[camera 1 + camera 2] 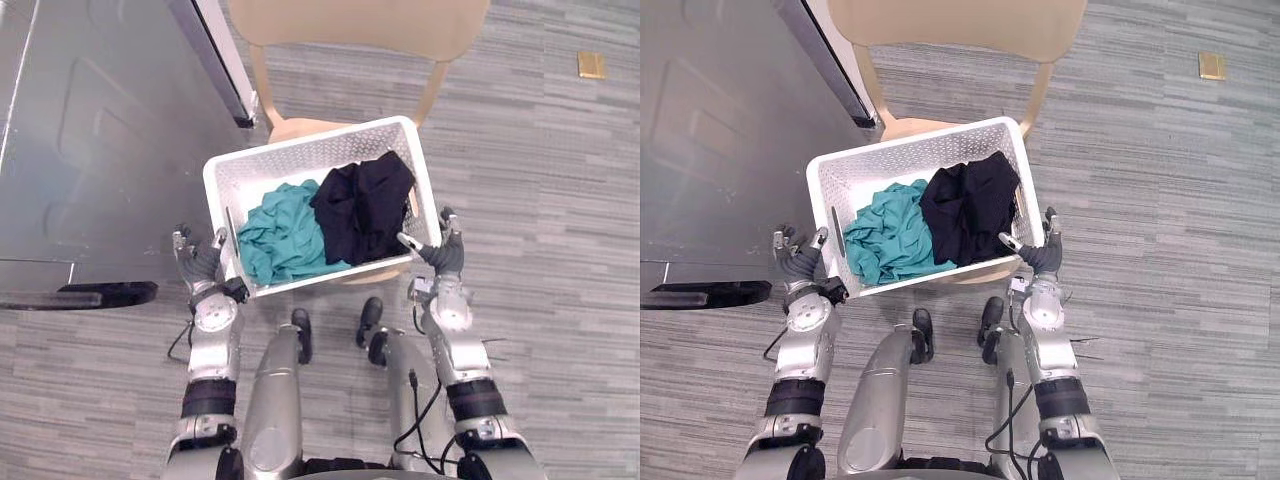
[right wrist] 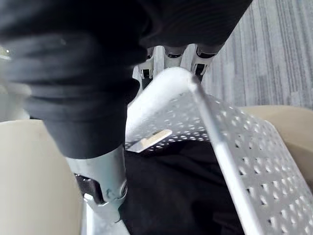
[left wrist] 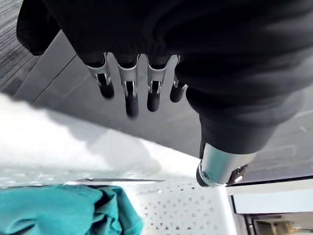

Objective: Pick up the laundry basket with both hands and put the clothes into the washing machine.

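I'm flanking the basket (image 1: 310,140) at frame centre, left hand (image 1: 197,262) and right hand (image 1: 446,252) both open, thumbs at its rim. I'm judging both must clamp evenly, lifting level.

light: bright, even | shadows: faint, soft | sheen: grey panel (image 1: 90,130)

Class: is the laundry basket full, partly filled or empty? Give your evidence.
Partly filled: the laundry basket holds a teal garment and a black garment; its far wall shows bare.
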Available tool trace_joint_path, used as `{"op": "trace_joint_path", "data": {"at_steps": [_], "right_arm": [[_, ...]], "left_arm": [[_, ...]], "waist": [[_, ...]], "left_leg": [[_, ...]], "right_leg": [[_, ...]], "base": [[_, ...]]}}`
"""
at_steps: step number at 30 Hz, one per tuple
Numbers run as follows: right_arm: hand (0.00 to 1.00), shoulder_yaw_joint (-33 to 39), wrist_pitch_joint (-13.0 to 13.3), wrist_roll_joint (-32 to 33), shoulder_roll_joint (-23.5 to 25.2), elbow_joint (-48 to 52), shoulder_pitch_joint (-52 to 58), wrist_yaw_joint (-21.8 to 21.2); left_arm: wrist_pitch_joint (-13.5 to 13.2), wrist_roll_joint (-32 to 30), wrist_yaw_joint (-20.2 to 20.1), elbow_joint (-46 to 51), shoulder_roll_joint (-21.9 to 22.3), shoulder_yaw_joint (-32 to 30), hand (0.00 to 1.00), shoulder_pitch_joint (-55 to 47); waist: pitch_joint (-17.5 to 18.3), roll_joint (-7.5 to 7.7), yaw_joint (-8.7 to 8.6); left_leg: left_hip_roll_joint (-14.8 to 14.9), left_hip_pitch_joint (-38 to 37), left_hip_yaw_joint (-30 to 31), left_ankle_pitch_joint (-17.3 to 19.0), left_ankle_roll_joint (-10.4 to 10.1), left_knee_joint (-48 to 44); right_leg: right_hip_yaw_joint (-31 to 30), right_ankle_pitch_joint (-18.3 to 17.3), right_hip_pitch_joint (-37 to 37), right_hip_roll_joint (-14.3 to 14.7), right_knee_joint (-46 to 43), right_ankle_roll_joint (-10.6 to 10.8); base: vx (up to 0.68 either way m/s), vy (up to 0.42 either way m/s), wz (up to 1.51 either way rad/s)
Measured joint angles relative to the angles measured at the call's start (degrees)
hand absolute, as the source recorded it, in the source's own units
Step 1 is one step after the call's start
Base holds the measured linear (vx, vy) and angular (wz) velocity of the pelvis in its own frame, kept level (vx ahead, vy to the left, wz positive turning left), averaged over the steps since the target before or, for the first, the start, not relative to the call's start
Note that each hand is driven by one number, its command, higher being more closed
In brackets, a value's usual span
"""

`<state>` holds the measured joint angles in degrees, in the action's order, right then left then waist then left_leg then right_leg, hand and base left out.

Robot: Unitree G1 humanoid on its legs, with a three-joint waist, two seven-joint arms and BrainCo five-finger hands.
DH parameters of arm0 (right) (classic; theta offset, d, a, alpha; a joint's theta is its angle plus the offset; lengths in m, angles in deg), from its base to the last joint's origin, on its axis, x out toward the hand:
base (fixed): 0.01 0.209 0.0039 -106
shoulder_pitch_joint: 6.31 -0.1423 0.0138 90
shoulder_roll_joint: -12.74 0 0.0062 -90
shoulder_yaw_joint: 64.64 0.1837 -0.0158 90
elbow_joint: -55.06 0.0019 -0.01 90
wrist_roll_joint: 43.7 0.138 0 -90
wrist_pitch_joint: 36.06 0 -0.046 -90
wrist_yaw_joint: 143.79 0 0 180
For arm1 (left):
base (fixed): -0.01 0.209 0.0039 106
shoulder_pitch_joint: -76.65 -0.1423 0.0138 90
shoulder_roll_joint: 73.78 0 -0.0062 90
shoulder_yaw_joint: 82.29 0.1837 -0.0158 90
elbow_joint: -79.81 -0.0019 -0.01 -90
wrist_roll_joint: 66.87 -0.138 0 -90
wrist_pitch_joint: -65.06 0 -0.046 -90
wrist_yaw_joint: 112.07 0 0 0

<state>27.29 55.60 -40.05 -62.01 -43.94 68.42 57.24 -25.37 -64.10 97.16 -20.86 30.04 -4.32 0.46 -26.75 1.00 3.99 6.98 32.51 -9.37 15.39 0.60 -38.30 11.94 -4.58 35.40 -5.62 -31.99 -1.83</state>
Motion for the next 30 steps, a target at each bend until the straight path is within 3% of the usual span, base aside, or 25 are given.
{"op": "trace_joint_path", "data": {"at_steps": [6, 9, 11, 14, 19, 23, 27, 30], "right_arm": [[0.00, -1.0, 1.8, -5.7, -1.4, 10.5, 9.7, -2.7], [0.00, -1.4, 2.0, -8.7, -2.3, 12.6, 15.6, -5.1], [0.00, -0.8, 1.6, -10.6, -2.7, 12.4, 19.7, -6.8], [0.00, 1.5, 1.0, -11.1, -3.1, 8.6, 23.2, -8.3], [0.00, 5.2, -0.1, -11.0, -3.1, -3.0, 25.4, -9.3], [0.00, 7.7, -1.0, -11.0, -3.1, -17.3, 25.1, -10.8], [0.00, 9.7, -1.8, -10.9, -3.3, -25.5, 24.2, -11.2], [0.00, 10.2, -2.2, -9.9, -3.2, -28.9, 23.2, -11.2]], "left_arm": [[-1.9, -0.1, 0.7, 10.2, 2.5, -0.1, 0.00, -10.4], [-2.6, 0.0, -2.0, 12.7, 3.8, 0.0, 0.00, -16.7], [-2.6, 1.8, -5.9, 12.4, 4.4, 0.1, 0.00, -21.1], [-2.3, 3.4, -11.5, 6.7, 4.2, 0.1, 0.00, -25.0], [-0.6, 2.5, -16.3, -10.4, 3.7, 0.0, 0.00, -26.7], [0.6, 0.5, -18.0, -25.6, 2.9, -3.5, 0.00, -26.0], [1.1, -1.5, -18.1, -30.6, 2.3, -4.6, 0.00, -25.8], [1.2, -3.3, -18.1, -31.2, 2.1, -4.6, 0.00, -24.8]], "waist": [[-0.1, 0.45, 0.05], [-0.1, 0.58, 0.07], [0.2, 0.67, 0.08], [4.2, 0.42, 0.01], [10.7, 0.22, 0.13], [15.0, -0.87, 0.13], [16.7, -2.11, 0.05], [16.8, -2.08, 0.27]], "left_leg": [[-0.5, -5.2, -0.5, 0.0, -0.1, 2.5], [-0.9, -8.5, -0.5, -0.2, -0.3, 4.6], [-1.1, -11.4, -0.5, -0.2, -0.4, 6.5], [-1.3, -14.0, -0.4, -0.6, -0.9, 9.2], [-2.1, -21.6, -0.3, -1.5, -1.4, 14.8], [-2.6, -27.0, 0.3, -2.8, -2.3, 19.6], [-4.1, -27.2, 3.8, -5.1, -3.6, 22.4], [-4.5, -24.9, 3.9, -6.5, -5.5, 22.0]], "right_leg": [[0.3, -1.3, -4.5, -0.5, 0.5, 0.2], [0.5, -1.9, -7.3, -0.6, 1.4, 0.4], [0.7, -2.3, -9.9, -0.7, 2.3, 0.6], [1.4, -2.4, -12.5, -0.5, 4.4, 0.7], [2.4, -3.5, -19.5, -0.7, 7.6, 1.5], [4.4, -3.6, -25.3, -0.7, 11.1, 1.9], [8.8, -4.3, -27.7, -2.5, 11.9, 2.5], [13.2, -5.0, -27.8, -4.7, 10.8, 2.3]], "base": [[0.03, -0.004, 0.05], [0.07, -0.018, 0.04], [0.09, -0.015, 0.04], [0.12, -0.006, 0.06], [0.15, 0.006, 0.12], [0.12, 0.002, 0.21], [0.02, -0.015, 0.57], [-0.06, -0.021, 0.94]]}}
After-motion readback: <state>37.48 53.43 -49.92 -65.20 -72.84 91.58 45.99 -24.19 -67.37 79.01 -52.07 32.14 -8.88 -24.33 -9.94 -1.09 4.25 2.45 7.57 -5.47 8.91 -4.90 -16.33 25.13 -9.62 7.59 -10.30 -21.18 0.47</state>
